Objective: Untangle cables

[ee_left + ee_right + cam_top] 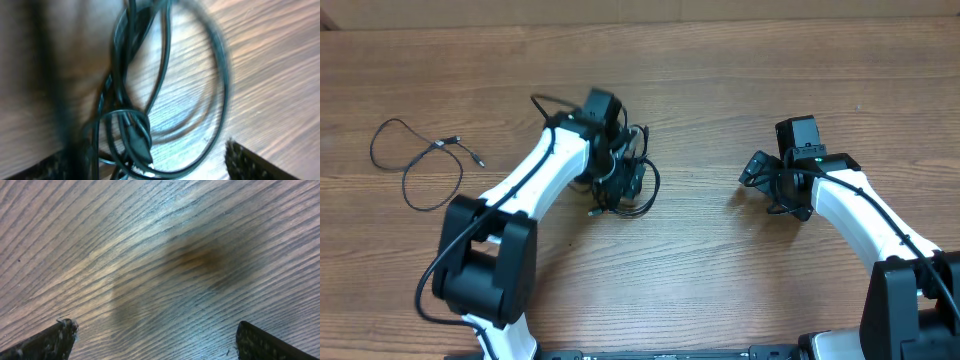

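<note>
Tangle of cables (625, 180) sits about mid-table, a little toward the left edge, right under the left arm. One separate cable (415, 160) lies alone near the left edge, well apart from the tangle.

Left gripper (150, 165): jaws spread wide, one fingertip showing at each lower corner of the wrist view. Strands and a knot lie between them, and we see nothing clamped. The wrist view is blurred, so we cannot tell whether a finger touches a strand.

Right gripper (157, 341): fully spread, nothing held, only bare table (720, 80) under it. It hangs toward the right edge, well apart from the tangle.

Risks, our judgement:
- The knot sits between the left jaws. If they close there they catch several strands at once, and a pull then tightens the knot instead of freeing one cable.
- Nothing pins the bundle, since the right gripper is far off. Any pull likely drags the whole bundle across the table.
- A loop could hook on a spread finger as the arm rises and go up with it.
- Dragging toward the left edge could bring the tangle onto the separate cable and mix them again.

Orientation: the tangle's long axis runs roughly far edge to near edge, slightly slanted. In the wrist view its big oval loop is elongated the same way, with the knot at one end. The separate cable's long axis runs left edge toward centre, with both plug ends pointing toward centre.
</note>
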Controlling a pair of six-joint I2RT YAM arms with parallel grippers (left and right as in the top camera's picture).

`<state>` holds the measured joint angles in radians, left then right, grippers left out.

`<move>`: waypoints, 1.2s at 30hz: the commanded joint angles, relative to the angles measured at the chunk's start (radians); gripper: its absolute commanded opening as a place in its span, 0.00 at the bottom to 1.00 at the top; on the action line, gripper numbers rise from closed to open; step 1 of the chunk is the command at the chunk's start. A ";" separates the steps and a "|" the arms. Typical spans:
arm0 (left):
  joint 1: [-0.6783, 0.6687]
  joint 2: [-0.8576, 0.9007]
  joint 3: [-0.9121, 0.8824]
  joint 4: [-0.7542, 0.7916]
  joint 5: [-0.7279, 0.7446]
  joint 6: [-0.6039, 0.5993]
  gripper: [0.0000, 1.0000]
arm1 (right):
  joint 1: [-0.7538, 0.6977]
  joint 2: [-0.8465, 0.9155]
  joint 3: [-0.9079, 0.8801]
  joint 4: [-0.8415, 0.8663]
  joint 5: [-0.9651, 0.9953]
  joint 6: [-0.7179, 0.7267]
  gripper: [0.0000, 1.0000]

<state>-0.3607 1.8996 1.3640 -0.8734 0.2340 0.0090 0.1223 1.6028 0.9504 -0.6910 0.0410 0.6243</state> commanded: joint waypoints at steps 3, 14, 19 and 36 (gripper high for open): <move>0.007 -0.117 0.140 -0.069 -0.111 0.010 1.00 | -0.002 -0.009 0.002 0.006 0.006 -0.005 1.00; -0.074 -0.141 0.143 -0.235 -0.026 0.111 0.23 | -0.002 -0.009 0.002 0.006 0.006 -0.005 1.00; -0.128 -0.137 0.113 -0.196 -0.027 0.110 0.31 | -0.002 -0.009 0.002 0.006 0.006 -0.005 1.00; -0.144 -0.137 -0.203 0.255 -0.084 0.110 0.45 | -0.002 -0.009 0.002 0.006 0.006 -0.005 1.00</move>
<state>-0.4980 1.7649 1.2076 -0.6647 0.1783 0.1081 0.1223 1.6028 0.9504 -0.6914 0.0410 0.6243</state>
